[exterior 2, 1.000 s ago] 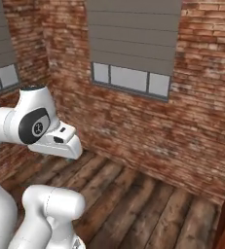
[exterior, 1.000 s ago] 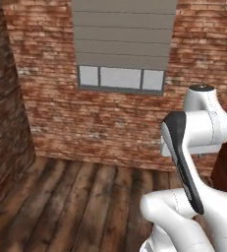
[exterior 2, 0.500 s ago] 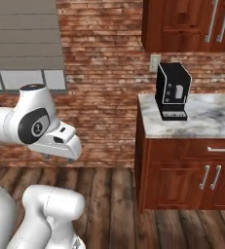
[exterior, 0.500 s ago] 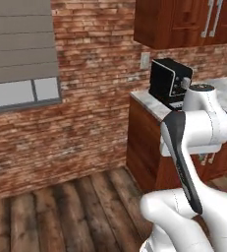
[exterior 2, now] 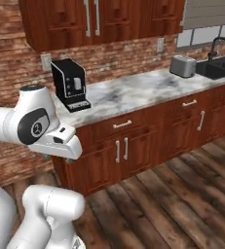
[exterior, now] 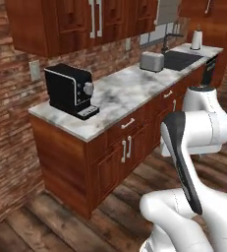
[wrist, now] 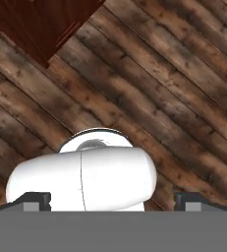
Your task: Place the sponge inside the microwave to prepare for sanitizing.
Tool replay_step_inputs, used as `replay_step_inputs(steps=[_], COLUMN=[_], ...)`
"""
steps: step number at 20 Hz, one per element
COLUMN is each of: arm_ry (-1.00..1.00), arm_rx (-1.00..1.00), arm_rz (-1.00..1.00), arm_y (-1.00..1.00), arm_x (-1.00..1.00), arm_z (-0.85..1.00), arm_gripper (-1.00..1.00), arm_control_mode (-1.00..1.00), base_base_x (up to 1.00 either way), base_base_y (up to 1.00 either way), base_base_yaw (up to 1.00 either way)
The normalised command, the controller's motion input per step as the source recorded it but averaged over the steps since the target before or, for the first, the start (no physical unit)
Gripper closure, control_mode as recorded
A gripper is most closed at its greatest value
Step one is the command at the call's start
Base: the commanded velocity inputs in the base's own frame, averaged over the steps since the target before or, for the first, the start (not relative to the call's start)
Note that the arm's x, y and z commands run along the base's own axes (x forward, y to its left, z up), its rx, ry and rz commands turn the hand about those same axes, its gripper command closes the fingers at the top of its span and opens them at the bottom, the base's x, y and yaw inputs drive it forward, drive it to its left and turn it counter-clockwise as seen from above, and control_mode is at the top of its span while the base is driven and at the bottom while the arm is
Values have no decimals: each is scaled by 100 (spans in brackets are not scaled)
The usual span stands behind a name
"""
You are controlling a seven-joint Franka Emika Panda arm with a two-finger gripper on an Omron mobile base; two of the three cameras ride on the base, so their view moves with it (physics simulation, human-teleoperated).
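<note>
Nearest first: the jaws are standing wide apart and holding nothing, one dark fingertip (wrist: 36, 200) sitting at each side of the hand view, and they are pointing down at the plank floor (wrist: 184, 74), with a corner of a dark wood cabinet (wrist: 41, 24) poking in at one edge. The arm (exterior: 193, 133) is staying folded close above the base, well apart from any furniture. Beyond it a run of base cabinets (exterior: 110, 162) is carrying a pale marble worktop (exterior: 129, 91). At the near end of it a black coffee machine (exterior: 68, 91) is standing upright; further along a silver toaster (exterior: 152, 61) is sitting just beside a dark sink (exterior: 181, 59) with its faucet (exterior 2: 220, 44), and past that a white paper roll (exterior: 197, 39) is standing on end. Wall cabinets (exterior: 61, 24) are hanging over the near stretch, against a brick wall (exterior: 7, 123). Where the sponge and the microwave are I cannot tell from this position (the worktop run is the likely place to be searching). I am expecting the sponge to be light, soft and easily squashed, possibly damp and a little slick, not fragile. So I am planning a grip across its shorter width near the middle, closing only until it gives slightly, since a hard squeeze would be letting it bulge and slip out. I am judging the microwave itself as stiff and heavy, staying put while the sponge is being set on its turntable.
</note>
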Motion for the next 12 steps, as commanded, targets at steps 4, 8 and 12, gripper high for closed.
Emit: replay_step_inputs(steps=[4, 8, 12], arm_ry=[0, 0, 0], arm_rx=[0, 0, 0], arm_rz=[0, 0, 0], arm_y=[0, 0, 0], arm_x=[0, 0, 0], arm_z=[0, 0, 0], arm_gripper=[-100, -100, -100], arm_control_mode=[100, 100, 100], base_base_x=[29, 31, 32], base_base_y=[-53, -51, -49], base_base_yaw=[-78, -76, -74])
